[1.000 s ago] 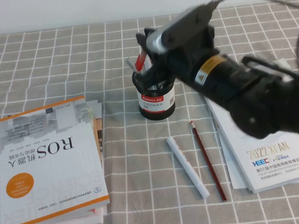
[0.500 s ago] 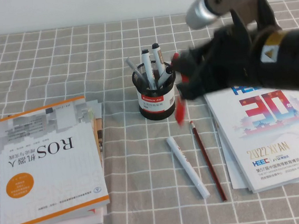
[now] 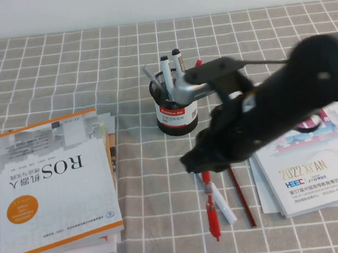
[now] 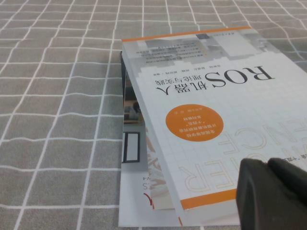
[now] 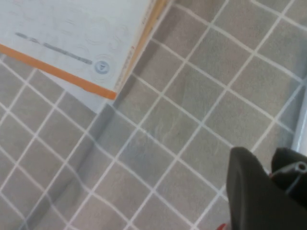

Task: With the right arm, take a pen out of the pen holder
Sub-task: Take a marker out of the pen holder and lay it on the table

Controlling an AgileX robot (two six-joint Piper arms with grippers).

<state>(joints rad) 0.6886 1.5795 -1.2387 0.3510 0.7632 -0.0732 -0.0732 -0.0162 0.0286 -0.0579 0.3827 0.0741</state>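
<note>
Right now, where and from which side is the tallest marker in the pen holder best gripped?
Probably grip the tallest marker by its dark-tipped top, coming from above: only that end clears the pen holder's rim, and other pens crowd it below. The right gripper, in front of the holder, is shut on a red pen; the left gripper hangs short of the ROS book.

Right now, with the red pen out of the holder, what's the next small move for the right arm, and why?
Probably ease the right gripper down toward the robot's left, onto bare cloth, before releasing. It grips the red pen clear of the pen holder, but the pen hangs over the white marker. The left gripper sits parked short of the ROS book.
</note>
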